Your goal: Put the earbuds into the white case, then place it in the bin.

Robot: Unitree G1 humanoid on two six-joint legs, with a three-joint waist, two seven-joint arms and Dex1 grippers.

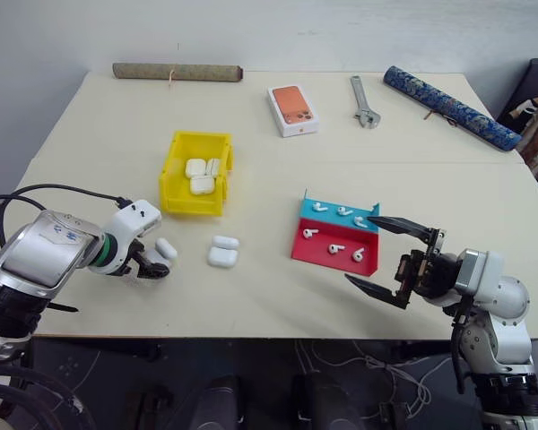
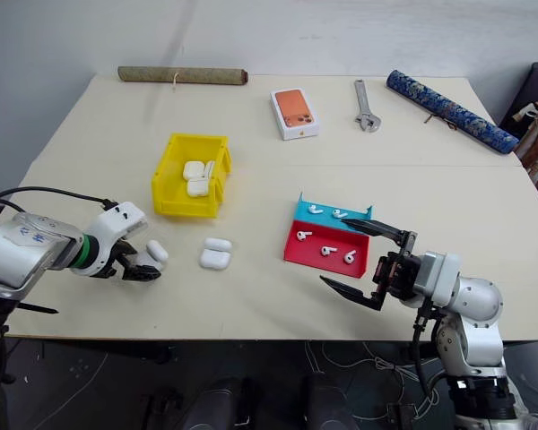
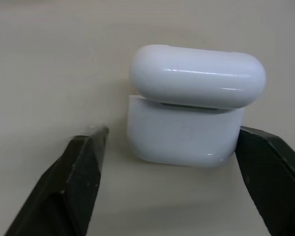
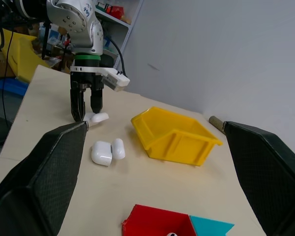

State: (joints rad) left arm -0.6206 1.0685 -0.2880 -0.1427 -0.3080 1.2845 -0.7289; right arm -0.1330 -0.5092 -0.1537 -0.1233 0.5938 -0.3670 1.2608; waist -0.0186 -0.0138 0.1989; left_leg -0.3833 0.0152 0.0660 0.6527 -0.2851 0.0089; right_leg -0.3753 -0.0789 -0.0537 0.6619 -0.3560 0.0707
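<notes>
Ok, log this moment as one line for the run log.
left gripper: fingers either side of open white case, gap on one side | right gripper: open, idle | yellow bin: cases inside

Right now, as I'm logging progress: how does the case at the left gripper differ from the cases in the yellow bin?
The case at the left gripper lies on the table with its lid open; the cases in the yellow bin are piled together inside it. It is flanked by black fingers; they are untouched. All are glossy white.

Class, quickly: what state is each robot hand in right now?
Left hand: open, straddling a small glossy white case, not gripping yet.
Right hand: open, empty.
</notes>
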